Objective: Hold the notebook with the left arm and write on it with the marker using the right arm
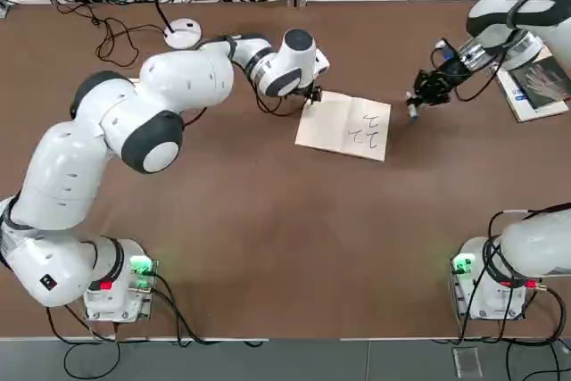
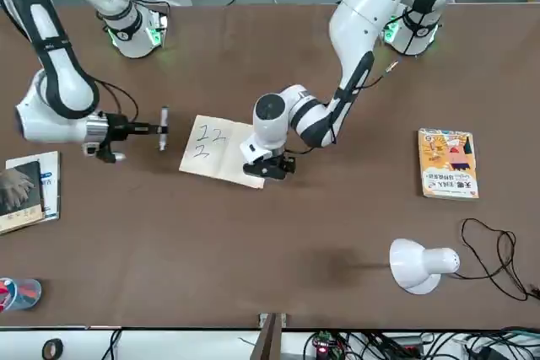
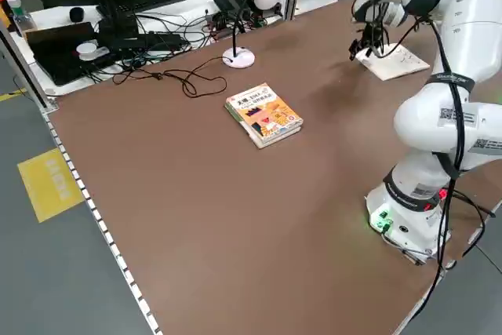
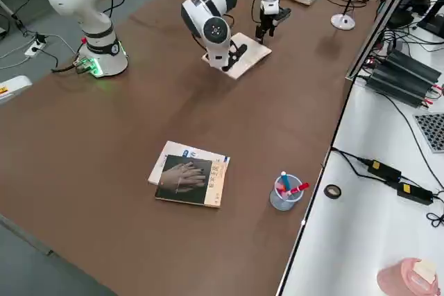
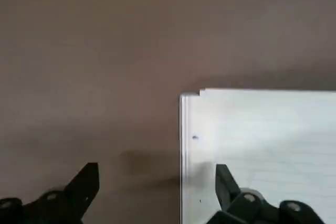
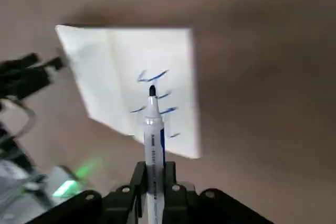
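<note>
Top view is showing the notebook point(image 1: 343, 126) lying open near the middle of the table point(image 1: 268, 247), with a few dark strokes on the page nearer my right arm. I am drawing the left gripper point(image 1: 311, 94) back from the notebook's far corner on the left-arm side; in the left wrist view its fingers are standing apart, one over the page edge and one over bare table. It is not pressing on the paper. The right gripper point(image 1: 419, 95) is clamped on the marker point(image 2: 164, 127), and it is hanging just off the notebook's edge, tip clear of the paper. I am judging the writing step as done, with both arms drawing back. The next move calls for carrying the marker away from the notebook while the left gripper is drawing back.
</note>
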Controlling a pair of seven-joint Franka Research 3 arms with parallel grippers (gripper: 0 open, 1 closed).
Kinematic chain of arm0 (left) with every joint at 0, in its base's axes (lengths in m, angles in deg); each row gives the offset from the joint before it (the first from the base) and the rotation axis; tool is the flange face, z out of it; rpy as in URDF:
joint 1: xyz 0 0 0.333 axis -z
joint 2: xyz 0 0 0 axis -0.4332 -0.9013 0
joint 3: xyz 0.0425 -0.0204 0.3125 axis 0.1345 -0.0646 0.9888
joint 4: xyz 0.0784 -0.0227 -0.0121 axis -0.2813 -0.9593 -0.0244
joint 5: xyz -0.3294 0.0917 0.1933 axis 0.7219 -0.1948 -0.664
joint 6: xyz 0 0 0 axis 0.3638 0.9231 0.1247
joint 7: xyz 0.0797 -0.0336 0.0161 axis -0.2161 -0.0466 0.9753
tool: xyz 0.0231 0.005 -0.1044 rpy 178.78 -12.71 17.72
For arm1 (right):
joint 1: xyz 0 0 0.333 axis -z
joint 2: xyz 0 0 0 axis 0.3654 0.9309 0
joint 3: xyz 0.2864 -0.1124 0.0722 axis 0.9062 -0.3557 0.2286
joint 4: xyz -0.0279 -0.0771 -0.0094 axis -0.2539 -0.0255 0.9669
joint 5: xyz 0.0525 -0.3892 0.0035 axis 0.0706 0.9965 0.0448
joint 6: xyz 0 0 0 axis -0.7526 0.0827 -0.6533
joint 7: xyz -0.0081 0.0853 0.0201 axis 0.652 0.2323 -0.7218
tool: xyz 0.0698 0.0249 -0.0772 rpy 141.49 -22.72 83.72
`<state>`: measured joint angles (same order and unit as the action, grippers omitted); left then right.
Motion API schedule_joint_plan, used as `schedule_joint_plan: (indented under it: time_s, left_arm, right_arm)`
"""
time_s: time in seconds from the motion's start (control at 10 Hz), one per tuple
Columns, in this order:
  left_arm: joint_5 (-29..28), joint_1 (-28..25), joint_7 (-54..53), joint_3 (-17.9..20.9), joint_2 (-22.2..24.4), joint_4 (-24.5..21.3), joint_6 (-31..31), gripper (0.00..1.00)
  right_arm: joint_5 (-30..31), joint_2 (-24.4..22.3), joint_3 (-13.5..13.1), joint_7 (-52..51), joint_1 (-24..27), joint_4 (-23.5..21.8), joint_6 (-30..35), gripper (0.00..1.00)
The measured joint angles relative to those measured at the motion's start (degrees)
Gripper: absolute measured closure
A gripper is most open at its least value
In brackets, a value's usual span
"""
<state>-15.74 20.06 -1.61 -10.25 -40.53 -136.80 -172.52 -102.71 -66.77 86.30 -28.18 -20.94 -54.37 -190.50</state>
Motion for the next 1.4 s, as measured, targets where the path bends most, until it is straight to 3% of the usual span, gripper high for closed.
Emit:
schedule_joint_plan:
  time_s: [0.3, 0.7, 1.2, 1.4]
  left_arm:
    - [-0.22, -1.27, -2.04, 0.23, 2.97, 2.22, 3.72, 0.01]
    - [-0.22, -6.27, -10.93, 0.12, 7.81, 2.36, 6.76, 0.01]
    - [-0.22, -11.01, -19.88, -0.04, 13.46, 2.33, 12.74, 0.01]
    - [0.17, -14.22, -22.41, -0.41, 15.92, 2.31, 15.09, 0.0]
  right_arm:
    - [14.12, -0.08, -0.09, -0.51, 3.92, 5.24, -1.74, 0.83]
    - [27.36, 2.35, -0.2, -1.08, 9.3, 6.17, -12.72, 0.83]
    - [30.25, 10.99, -0.4, -3.68, 12.32, 5.16, -26.16, 0.83]
    - [30.27, 13.11, -0.24, -3.77, 12.27, 4.97, -28.23, 0.83]
